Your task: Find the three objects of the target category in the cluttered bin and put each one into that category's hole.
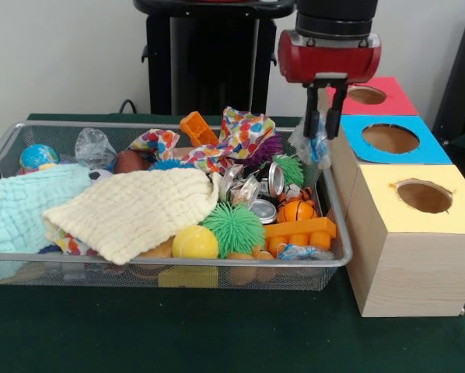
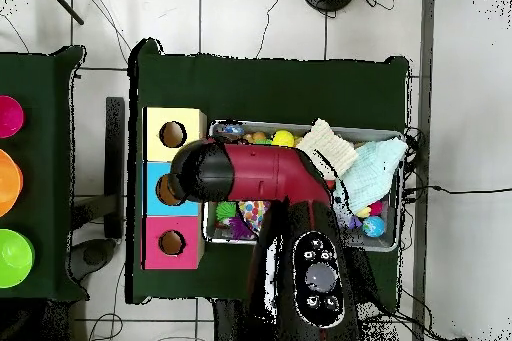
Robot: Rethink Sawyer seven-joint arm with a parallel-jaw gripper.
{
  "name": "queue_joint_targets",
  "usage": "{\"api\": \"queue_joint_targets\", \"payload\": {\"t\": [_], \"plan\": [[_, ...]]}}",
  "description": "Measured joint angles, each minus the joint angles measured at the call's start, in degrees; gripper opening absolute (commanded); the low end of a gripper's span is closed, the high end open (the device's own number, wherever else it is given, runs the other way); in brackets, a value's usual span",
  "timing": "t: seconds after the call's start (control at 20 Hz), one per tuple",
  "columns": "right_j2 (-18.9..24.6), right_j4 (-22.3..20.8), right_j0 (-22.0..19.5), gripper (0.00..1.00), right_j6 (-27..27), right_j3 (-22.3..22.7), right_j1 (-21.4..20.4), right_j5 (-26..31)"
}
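Note:
My gripper (image 1: 323,124) is shut on a wad of clear plastic film with blue print (image 1: 313,146). It holds the wad above the right rim of the wire mesh bin (image 1: 178,263), just left of the blue-faced box's hole (image 1: 390,138). A second clear wad (image 1: 95,148) lies at the bin's far left. A third wad with blue print (image 1: 302,252) lies at the bin's front right corner. In the overhead view the arm's wrist (image 2: 200,171) hides the gripper and part of the blue box (image 2: 156,175).
The red-faced box (image 1: 388,95) and yellow-faced box (image 1: 419,198) flank the blue one. The bin holds a cream cloth (image 1: 135,210), a pale blue cloth (image 1: 22,210), spiky green balls (image 1: 232,228), metal tins (image 1: 275,180), a patterned cloth (image 1: 232,140) and orange bricks (image 1: 298,231).

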Motion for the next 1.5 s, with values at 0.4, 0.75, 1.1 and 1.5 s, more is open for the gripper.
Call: {"api": "queue_joint_targets", "payload": {"t": [0.4, 0.75, 1.1, 1.5], "plan": [[-0.97, 1.33, 3.14, 0.00, 0.00, 1.72, -1.58, 0.04], [-1.56, 2.21, 4.12, 0.00, 0.00, 3.39, -2.49, 0.04], [-3.37, 3.40, 5.93, 0.00, 0.00, 4.35, -2.76, 0.02], [-5.69, 4.77, 10.73, 0.00, 0.00, 6.41, -2.72, 0.02]]}}
